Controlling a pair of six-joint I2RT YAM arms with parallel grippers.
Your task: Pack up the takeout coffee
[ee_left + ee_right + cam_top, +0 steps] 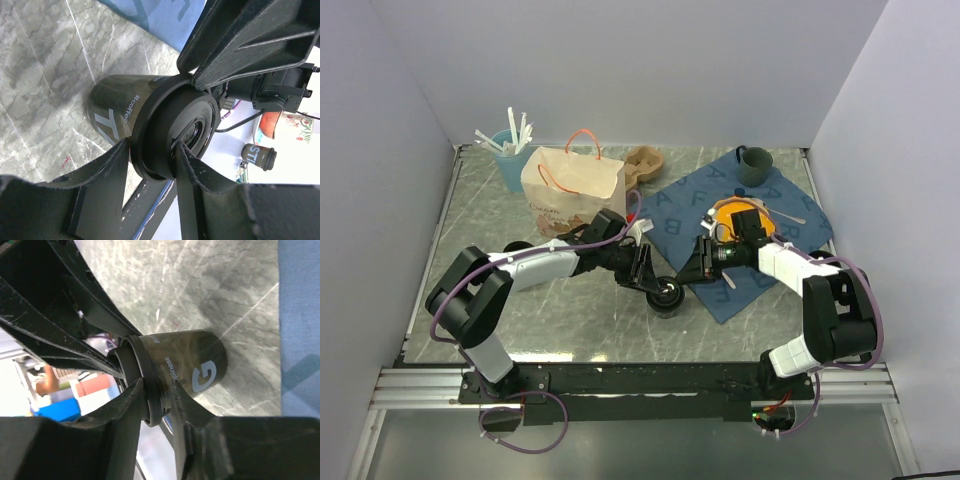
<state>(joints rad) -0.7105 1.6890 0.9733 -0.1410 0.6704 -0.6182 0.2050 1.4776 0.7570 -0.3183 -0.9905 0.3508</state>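
coffee cup [667, 296] stands upright on the marble table [560, 325], just off the near-left edge of the blue cloth [680, 212], well apart from the paper bag [572, 185] at the back. both arms meet at its top from opp. sides. left gripper [152, 150] is partly closed, pinching the lid rim w/ one finger outside the cup wall and the other on the lid top. right gripper [159, 390] is about to do the same: rim btwn its fingers, not yet closed on it.

Marble table [570, 325]: paper bag [572, 185], blue cloth [680, 205], takeout coffee [668, 296]
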